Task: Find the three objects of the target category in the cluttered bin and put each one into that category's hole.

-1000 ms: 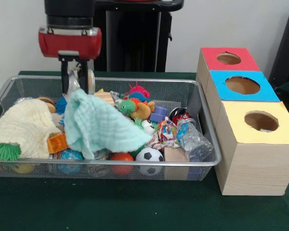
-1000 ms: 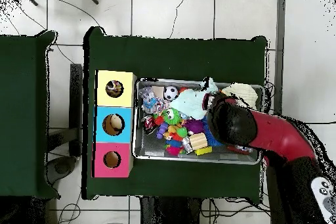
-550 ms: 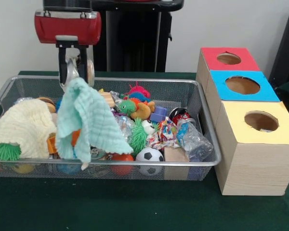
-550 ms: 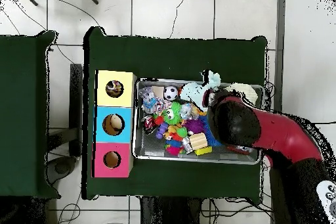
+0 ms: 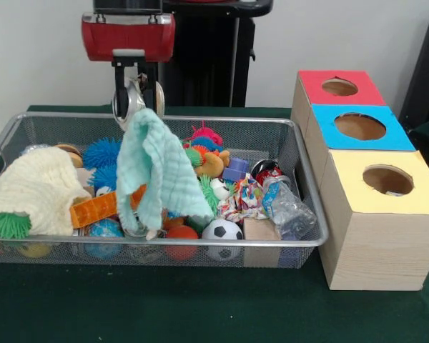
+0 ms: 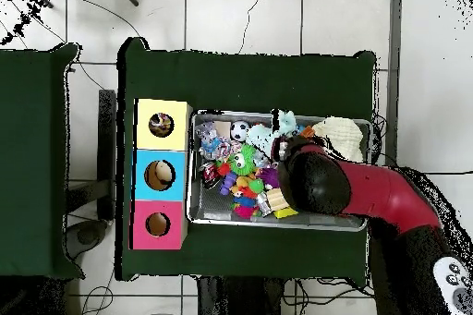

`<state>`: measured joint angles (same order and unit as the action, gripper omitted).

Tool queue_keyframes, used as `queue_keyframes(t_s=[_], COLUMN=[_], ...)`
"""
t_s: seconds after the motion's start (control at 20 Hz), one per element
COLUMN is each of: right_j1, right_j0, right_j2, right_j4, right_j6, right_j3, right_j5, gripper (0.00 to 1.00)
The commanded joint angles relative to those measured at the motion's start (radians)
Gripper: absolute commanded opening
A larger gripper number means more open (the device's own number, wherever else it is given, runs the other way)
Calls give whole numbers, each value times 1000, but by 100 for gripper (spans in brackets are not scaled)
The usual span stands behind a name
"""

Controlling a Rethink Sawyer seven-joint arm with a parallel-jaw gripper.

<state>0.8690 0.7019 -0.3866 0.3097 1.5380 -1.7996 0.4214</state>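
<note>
Here: claw (image 5: 138,102) pinched shut on top corner of mint cloth (image 5: 159,170), hanging limp above cluttered wire bin (image 5: 309,207), left of middle; bin beside three-hole box (image 5: 375,214) on green bench (image 5: 200,307).

Green-clothed table (image 5: 200,314) with wire bin (image 5: 304,186), wooden boxes (image 5: 375,236).

You carried the gripper (image 5: 137,100) upward and sideways toward the boxes, taking the pale mint-green waffle-weave cloth (image 5: 157,171) with it. The cloth came off the heap and hung down, which uncovered the blue spiky rubber ball (image 5: 104,152) and the orange plastic block (image 5: 100,206).
</note>
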Motion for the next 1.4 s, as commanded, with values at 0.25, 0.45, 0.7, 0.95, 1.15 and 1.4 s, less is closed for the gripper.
queue_keyframes(t_s=[0.25,0.45,0.7,0.95,1.15,1.4], right_j1=[127,186,217,211,206,196], right_j0=[91,149,216,253,273,294], right_j2=[-57,-95,-153,-187,-202,-219], right_j4=[121,109,95,114,138,164], right_j6=[-216,-229,-251,-250,-231,-217], right_j3=[-140,-179,-200,-203,-225,-236], right_j5=[166,167,179,182,152,133], gripper=[0,0,0,0,0,0])
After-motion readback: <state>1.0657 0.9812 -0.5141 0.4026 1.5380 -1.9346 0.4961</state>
